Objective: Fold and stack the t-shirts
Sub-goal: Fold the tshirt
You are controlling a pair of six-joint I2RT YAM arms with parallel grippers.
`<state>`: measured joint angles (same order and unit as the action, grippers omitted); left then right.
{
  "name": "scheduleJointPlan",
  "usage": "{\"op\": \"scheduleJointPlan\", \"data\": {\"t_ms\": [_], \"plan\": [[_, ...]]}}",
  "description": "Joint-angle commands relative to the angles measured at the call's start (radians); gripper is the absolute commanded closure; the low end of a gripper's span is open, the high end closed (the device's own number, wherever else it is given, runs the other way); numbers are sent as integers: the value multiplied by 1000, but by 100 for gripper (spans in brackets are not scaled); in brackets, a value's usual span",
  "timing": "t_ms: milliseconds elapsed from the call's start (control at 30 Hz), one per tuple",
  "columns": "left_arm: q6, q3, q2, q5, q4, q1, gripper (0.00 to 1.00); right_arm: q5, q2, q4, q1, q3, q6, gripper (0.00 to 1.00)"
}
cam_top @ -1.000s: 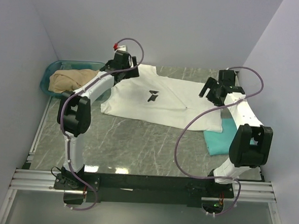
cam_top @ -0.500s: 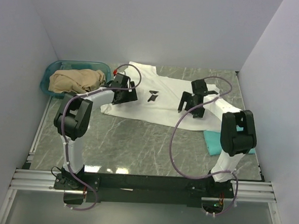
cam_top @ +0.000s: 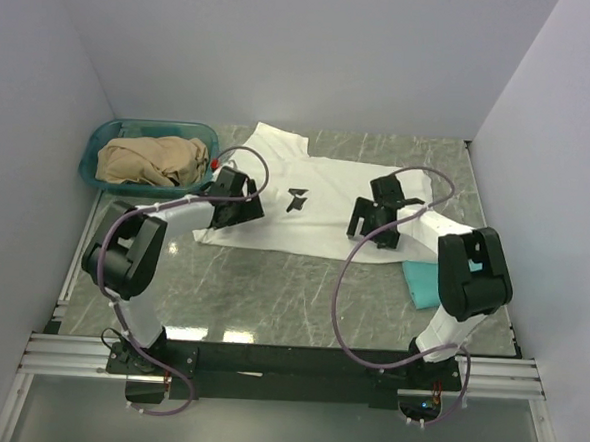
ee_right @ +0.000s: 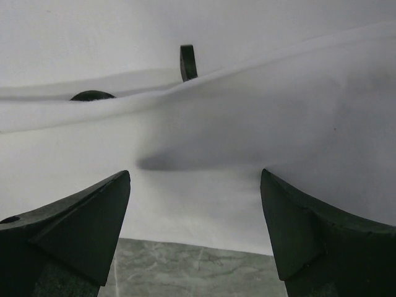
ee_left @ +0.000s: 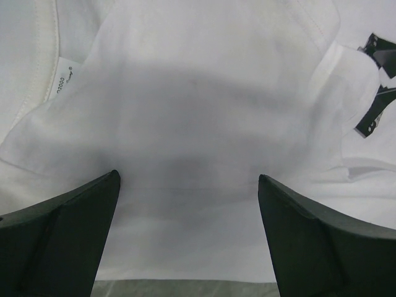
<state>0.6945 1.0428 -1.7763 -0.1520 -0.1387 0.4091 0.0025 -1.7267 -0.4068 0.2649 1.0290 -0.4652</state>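
Both left fingers (ee_left: pixel 62 238) and right fingers (ee_right: pixel 74 232) gape wide above the seemingly part-folded white t-shirt (cam_top: pixel 316 197); teal t-shirt (cam_top: pixel 423 282) awaits stacking.

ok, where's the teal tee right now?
Top view, right side of the table: the teal t-shirt lies at the near-right corner of the white t-shirt, partly hidden by the right arm.

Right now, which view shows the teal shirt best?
Top external: the teal shirt shows only there, at right, partly hidden by the white shirt and the right arm. Both wrist views show only white cloth and no teal.
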Motion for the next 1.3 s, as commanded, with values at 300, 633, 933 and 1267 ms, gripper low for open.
{"op": "scheduleJointPlan", "data": {"t_ms": [300,633,933,1267], "plan": [[160,-319,354,-110,-98,63,1,11,226,-76,36,-283,-66,7],[172,-291,508,-146,-191,108,1,37,406,-133,39,-230,-46,7],[111,-117,385,-178,-174,111,1,22,476,-168,37,-75,-30,6],[128,-101,196,-184,-167,111,1,76,599,-197,2,-107,-36,5]]}}
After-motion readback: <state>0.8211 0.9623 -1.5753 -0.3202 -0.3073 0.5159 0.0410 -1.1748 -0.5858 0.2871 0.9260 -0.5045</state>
